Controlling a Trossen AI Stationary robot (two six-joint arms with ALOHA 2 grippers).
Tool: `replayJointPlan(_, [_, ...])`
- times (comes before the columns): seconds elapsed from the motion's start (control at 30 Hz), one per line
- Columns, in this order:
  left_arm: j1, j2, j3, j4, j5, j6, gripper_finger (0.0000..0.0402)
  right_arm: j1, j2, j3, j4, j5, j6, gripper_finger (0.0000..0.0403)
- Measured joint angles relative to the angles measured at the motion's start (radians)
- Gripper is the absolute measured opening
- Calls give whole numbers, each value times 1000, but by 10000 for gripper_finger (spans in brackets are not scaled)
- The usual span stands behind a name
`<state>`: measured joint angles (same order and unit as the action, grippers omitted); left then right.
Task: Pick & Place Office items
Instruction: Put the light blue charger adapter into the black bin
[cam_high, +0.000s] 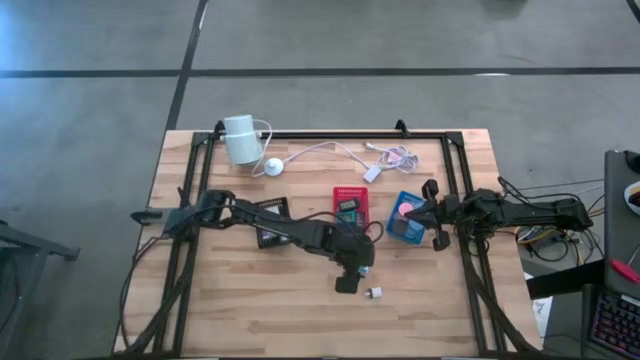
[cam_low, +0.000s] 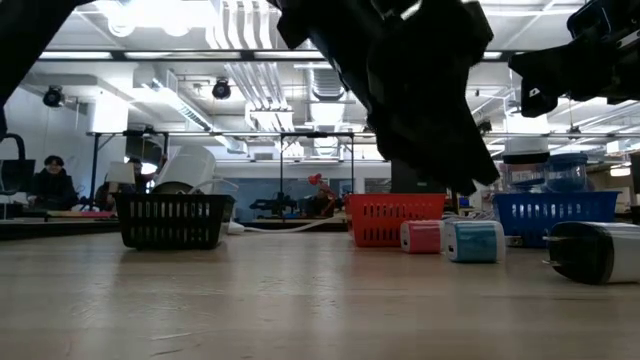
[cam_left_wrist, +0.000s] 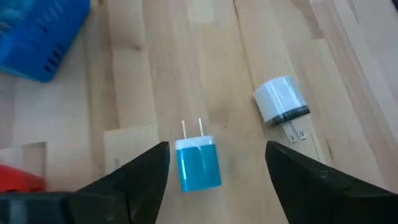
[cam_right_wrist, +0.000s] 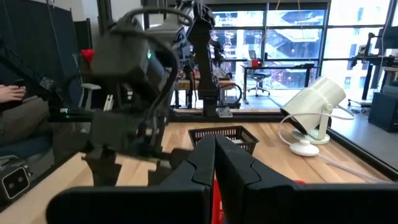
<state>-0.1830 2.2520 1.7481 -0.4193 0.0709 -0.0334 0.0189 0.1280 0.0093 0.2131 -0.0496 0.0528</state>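
Left gripper (cam_left_wrist: 214, 165) open over a blue plug (cam_left_wrist: 199, 164)

The plug lies free between its fingers near the red tray (cam_high: 351, 203); a white plug (cam_left_wrist: 281, 103) lies beside. Right gripper (cam_right_wrist: 215, 163) shut, empty, over the blue tray (cam_high: 404, 222), contents unclear.

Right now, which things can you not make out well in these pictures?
- High view: the left end effector covers the blue charger; only the white charger shows beside it.
- High view: contents of the black tray, red tray and blue tray are too small to identify.
- Low view: the dark arm blocks part of the background.
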Motion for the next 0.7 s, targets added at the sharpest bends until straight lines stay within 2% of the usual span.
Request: replayJointPlan(0.7, [0, 89, -2, 58, -4, 20, 266, 0, 37, 0, 1, 27, -1, 8])
